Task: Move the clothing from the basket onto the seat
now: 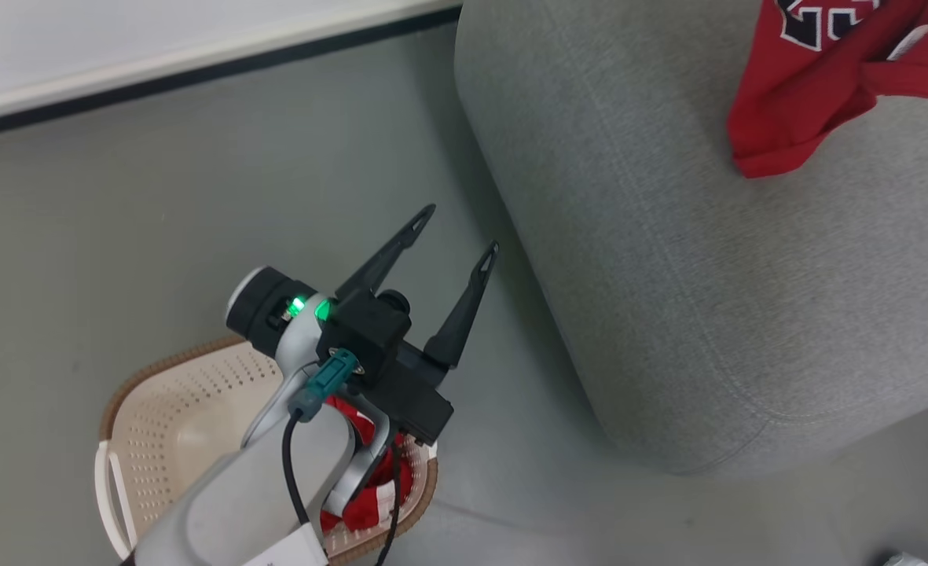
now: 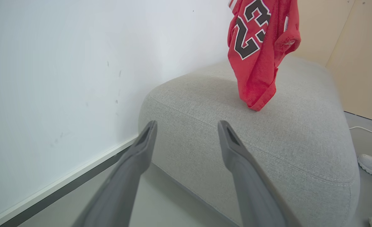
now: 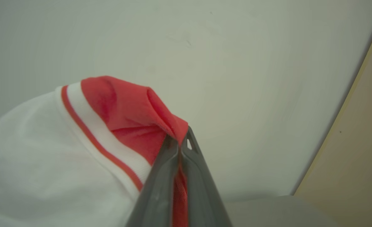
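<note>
1. Placement looks to be the step in hand. The numbered jersey (image 2: 258,56) hangs from the right jaws over the seat (image 1: 668,275), so I judge one garment nearly delivered.
2. To do it well, I would lower until the cloth piles on the grey seat, well in from its rounded edge, and only then release. Let go high or near the edge, and the slack fabric may slide off to the floor (image 1: 118,236).
3. The right jaws are pressed together, pinching a fold of the jersey's red fabric beside its white trim.
4. The jersey's lower corner hangs at the top of the seat. Whether it touches, I cannot tell.
5. The left jaws stand spread and empty above the floor between the basket (image 1: 165,409) and the seat, tips pointing toward the seat's near side.
6. The second red garment (image 1: 365,503) lies inside the basket, apart from the left jaws, partly hidden by the left arm (image 1: 275,487).
</note>
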You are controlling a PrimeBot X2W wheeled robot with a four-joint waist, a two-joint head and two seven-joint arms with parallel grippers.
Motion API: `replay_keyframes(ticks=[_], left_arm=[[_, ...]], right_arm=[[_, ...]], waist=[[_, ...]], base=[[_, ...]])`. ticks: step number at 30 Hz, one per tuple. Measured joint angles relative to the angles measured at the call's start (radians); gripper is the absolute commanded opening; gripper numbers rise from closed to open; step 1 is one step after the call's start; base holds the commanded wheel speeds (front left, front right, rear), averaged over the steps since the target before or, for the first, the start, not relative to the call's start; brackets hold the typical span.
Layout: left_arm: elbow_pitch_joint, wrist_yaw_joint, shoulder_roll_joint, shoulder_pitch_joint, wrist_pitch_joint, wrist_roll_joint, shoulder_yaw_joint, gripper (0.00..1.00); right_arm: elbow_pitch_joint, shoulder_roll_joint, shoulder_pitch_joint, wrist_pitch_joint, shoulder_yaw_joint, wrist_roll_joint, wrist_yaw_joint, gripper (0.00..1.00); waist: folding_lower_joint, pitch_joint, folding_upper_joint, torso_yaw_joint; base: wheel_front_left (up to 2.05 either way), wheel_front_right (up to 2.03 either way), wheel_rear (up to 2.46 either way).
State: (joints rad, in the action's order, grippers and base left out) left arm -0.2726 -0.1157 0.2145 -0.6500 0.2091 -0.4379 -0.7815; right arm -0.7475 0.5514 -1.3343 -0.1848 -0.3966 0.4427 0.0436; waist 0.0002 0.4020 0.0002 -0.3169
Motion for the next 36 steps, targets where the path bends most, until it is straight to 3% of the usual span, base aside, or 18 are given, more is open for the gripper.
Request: replay_keyframes(ticks=[9,19,25,26,28,29,30,36], left_arm=[[0.058,-0.007,0.048,-0.061,-0.037,0.035,0.017,1.00],[0.073,-0.007,0.058,-0.099,-0.064,0.076,0.012,1.00],[0.072,-0.007,0.056,-0.101,-0.068,0.084,0.001,1.00],[0.072,-0.007,0.056,-0.101,-0.068,0.085,0.001,1.00],[0.071,-0.007,0.057,-0.102,-0.068,0.087,0.002,1.00],[0.069,-0.007,0.058,-0.102,-0.068,0.087,0.003,1.00],[0.066,-0.007,0.060,-0.102,-0.066,0.087,0.004,1.00],[0.035,-0.007,0.059,-0.094,-0.043,0.080,0.027,1.00]], right_arm=[[-0.093,-0.007,-0.010,-0.011,0.029,0.027,-0.018,0.00],[-0.229,-0.095,0.034,-0.033,0.018,0.044,-0.051,0.00],[-0.290,-0.136,0.076,-0.043,-0.007,0.033,-0.053,0.00],[-0.296,-0.138,0.076,-0.046,-0.007,0.033,-0.053,0.04],[-0.307,-0.141,0.076,-0.050,-0.008,0.032,-0.052,0.44],[-0.312,-0.145,0.076,-0.052,-0.009,0.032,-0.052,0.58],[-0.315,-0.150,0.077,-0.055,-0.009,0.032,-0.049,1.00],[-0.318,-0.167,0.125,-0.064,-0.023,0.019,-0.025,1.00]], waist=[[0.0000,0.138,0.0000,0.029],[-0.0001,0.256,0.0000,0.035],[-0.0001,0.280,0.0000,0.030],[-0.0001,0.280,0.0000,0.029],[-0.0002,0.279,0.0000,0.029],[-0.0002,0.277,0.0000,0.029],[-0.0001,0.274,-0.0001,0.028],[-0.0002,0.242,0.0000,0.026]], base=[[0.00,0.00,0.00],[0.00,0.00,0.00],[0.00,0.00,0.00],[0.00,0.00,0.00],[0.00,0.00,0.00],[0.00,0.00,0.00],[0.00,0.00,0.00],[0.00,0.00,0.00]])
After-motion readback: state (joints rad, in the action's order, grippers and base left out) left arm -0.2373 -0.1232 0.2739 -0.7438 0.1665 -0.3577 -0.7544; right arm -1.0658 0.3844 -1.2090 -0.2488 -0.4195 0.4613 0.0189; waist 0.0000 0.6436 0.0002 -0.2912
